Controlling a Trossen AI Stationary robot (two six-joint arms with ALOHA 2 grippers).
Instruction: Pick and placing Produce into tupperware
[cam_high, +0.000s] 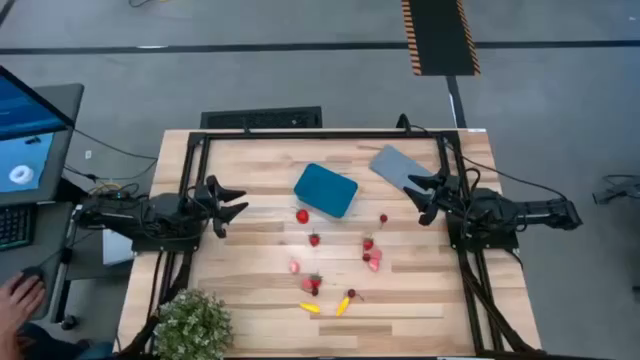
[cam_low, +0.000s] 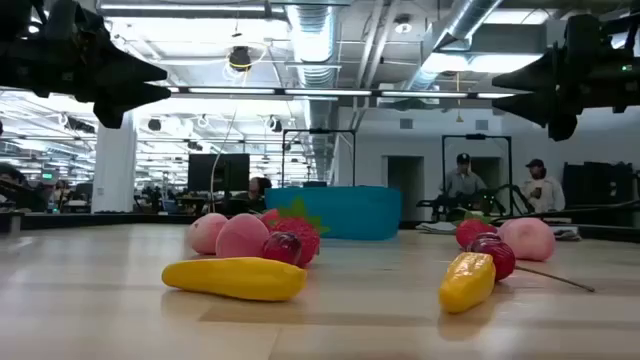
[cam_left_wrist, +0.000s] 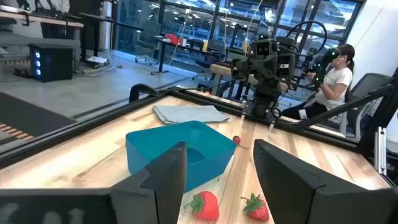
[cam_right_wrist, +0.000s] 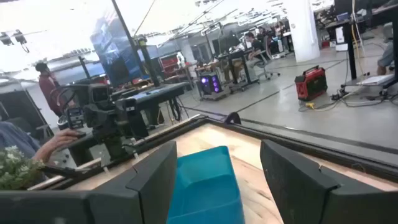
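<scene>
Teal tupperware (cam_high: 326, 190) looked empty from above; I saw both hands, left (cam_high: 232, 204) and right (cam_high: 422, 197), open, holding nothing; low view hid its inside.

Bare worktop (cam_high: 250, 290) lies open along both side edges, while the plant (cam_high: 192, 322) blocks the near left corner.

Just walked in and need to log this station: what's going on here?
A two-armed robot is set to put toy produce into the teal tupperware, which looks empty. Nothing is held: the left gripper and right gripper hang open at opposite table sides. Berries and two yellow pieces lie scattered on the wood. A grey cloth sits beside the tupperware.
</scene>
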